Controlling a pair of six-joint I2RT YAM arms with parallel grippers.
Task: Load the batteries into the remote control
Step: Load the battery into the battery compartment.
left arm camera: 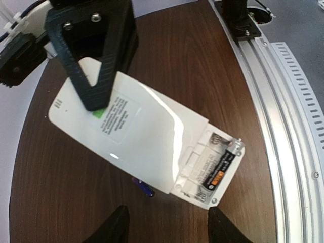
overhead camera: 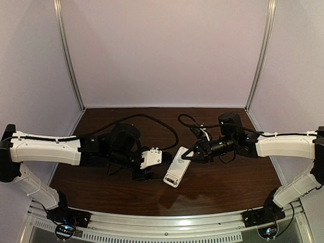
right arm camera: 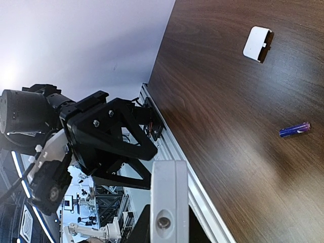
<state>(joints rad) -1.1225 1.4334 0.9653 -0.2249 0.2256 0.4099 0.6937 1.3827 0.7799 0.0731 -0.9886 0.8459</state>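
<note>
**One battery in, one battery out**

The right jaws are clenched on the remote control (left arm camera: 142, 131), back side up, near the middle of the tabletop (overhead camera: 228, 187); its open slot, at the 7 o'clock end in the top view, has one battery (left arm camera: 221, 163) inside; the other battery (right arm camera: 294, 129) lies loose on the wood; the white cover (right arm camera: 258, 44) lies at its 11 o'clock; the left jaws are spread wide, grasping nothing.

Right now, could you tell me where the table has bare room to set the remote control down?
Bare table runs between the remote control and the front rail, widest under the right arm, and along the back wall. The middle is crowded: the left gripper and right gripper meet at the remote control, a loose battery lying beneath it.
</note>
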